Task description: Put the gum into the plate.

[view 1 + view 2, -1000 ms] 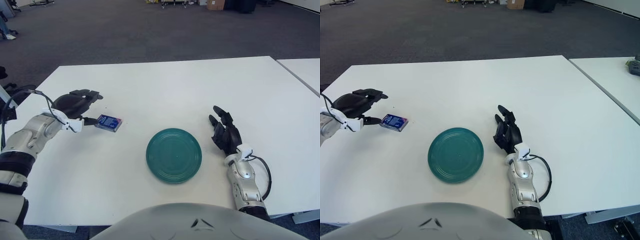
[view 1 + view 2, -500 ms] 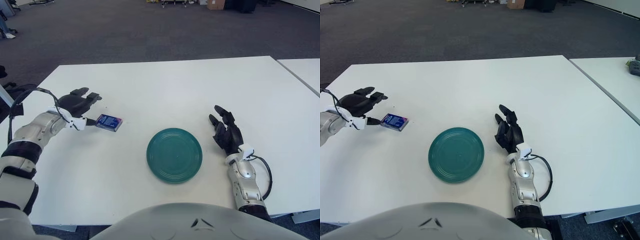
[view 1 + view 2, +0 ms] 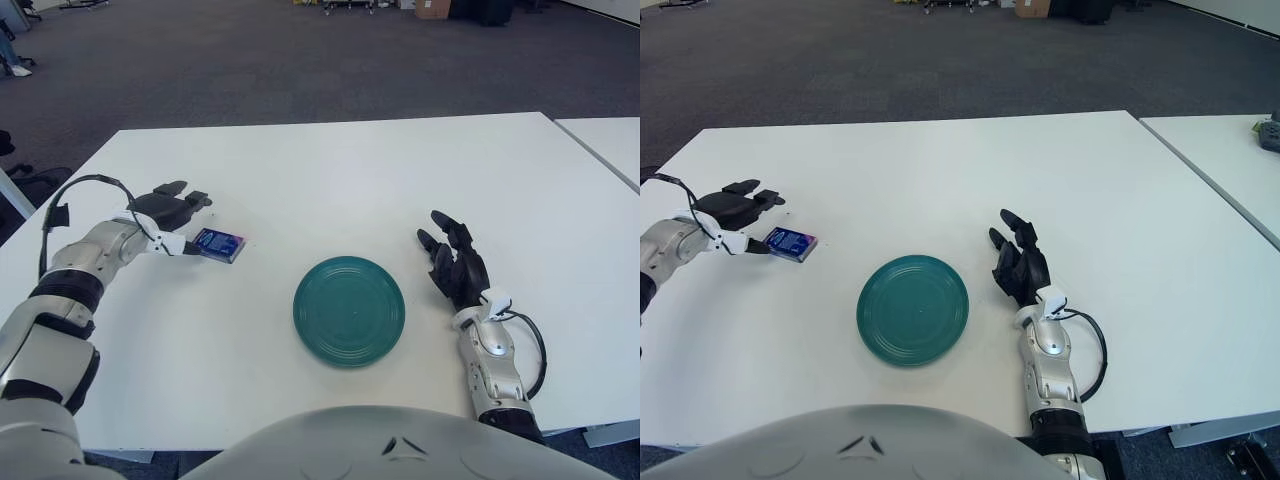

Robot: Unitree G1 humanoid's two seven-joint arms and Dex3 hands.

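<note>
On the white table (image 3: 330, 170), toward its left side, the gum (image 3: 218, 245) lies flat as a small blue packet, well apart from the green plate (image 3: 349, 310) that sits near the front edge at the middle. The left hand (image 3: 170, 212) is low beside the packet's left end, its fingers (image 3: 186, 201) stretched flat and unclenched above the tabletop, and a lower digit reaches to the packet's near-left corner; whether it actually touches cannot be told, and nothing is gripped. Compared with a second ago, this hand has dropped and flattened: then its palm was raised and cupped, higher above the table, and now the fingers lie level and closer to the surface, while the forearm has swung further in from the table's left edge. The packet and the plate sit where they were. The right hand (image 3: 455, 268) stays parked to the right of the plate, fingers relaxed and spread, pointing away from the robot, holding nothing. The right eye view shows a second white table (image 3: 1230, 160) at the far right carrying a small dark object (image 3: 1269, 134) at the picture's edge, which the left eye view cuts off; the left eye view instead shows more of the left forearm and its black cable (image 3: 85, 185).
</note>
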